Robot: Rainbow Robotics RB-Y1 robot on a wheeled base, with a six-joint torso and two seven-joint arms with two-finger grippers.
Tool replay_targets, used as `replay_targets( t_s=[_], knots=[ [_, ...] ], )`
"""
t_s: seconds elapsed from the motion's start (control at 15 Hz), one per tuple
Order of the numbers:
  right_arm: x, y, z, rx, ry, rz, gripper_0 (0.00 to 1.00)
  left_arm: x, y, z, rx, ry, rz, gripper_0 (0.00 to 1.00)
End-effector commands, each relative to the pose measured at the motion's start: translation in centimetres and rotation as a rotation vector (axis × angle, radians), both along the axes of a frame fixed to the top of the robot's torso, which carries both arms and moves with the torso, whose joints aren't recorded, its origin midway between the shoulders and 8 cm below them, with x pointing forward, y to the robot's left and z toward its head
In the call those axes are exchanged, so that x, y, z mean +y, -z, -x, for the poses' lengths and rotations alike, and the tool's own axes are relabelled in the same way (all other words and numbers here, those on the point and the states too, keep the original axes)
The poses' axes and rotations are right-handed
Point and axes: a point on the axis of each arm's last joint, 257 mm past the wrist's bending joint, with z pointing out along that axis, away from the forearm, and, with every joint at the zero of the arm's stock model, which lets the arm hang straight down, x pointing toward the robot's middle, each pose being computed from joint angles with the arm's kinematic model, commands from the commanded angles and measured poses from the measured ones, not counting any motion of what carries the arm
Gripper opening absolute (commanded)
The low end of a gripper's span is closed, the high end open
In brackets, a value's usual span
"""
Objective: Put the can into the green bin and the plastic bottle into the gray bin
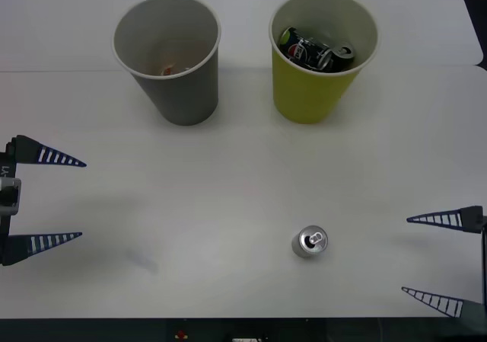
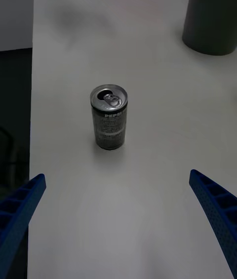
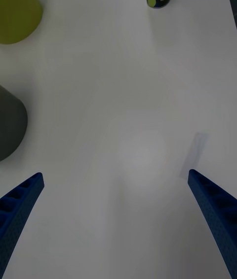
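i'm sitting with both arms low at the table's near corners; the right gripper [image 1: 445, 260] is spread wide and holding nothing, and the left gripper [image 1: 46, 199] is likewise gaping and empty at the opposite side; the can [image 1: 310, 242] is standing upright on the white table [image 1: 228, 197], well in front of the cups and closer to my right arm, with open table between it and the fingertips; in the right wrist view the can [image 2: 109, 118] is sitting ahead of the fingers, a little off the centre line between them.

the green bin [image 1: 322, 60] is already holding some dark cans, and the gray bin [image 1: 171, 60] is standing just beside it with something small and orange-looking at its bottom; i cannot tell what it is; i'm seeing no plastic bottle on the table.

what i'm worrying about: the can is narrow and light, so if i'm driving in off-centre one finger is likely to touch first and tip or roll it away; closing too high near the rim could squirt it out; and on the carry, the two cups are standing close together, so a low approach could knock the green bin over or drop the can on its rim.
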Motion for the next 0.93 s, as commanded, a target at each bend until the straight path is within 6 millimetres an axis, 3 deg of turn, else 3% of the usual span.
replay_targets(
  t_s=[0.07, 0.4, 0.93],
  knots=[
    [0.3, 1.2, 0.6, 0.019, 0.051, -0.096, 1.00, 0.0, 0.0, 0.0, 0.000, 0.000, 0.000, 1.00],
    [1.4, 3.2, 1.0, 0.091, 0.131, -0.231, 1.00, 0.0, 0.0, 0.0, 0.000, 0.000, 0.000, 1.00],
    [4.6, 6.3, -0.4, 0.143, 0.212, -0.383, 1.00, 0.0, 0.0, 0.0, 0.000, 0.000, 0.000, 1.00]
  ],
)
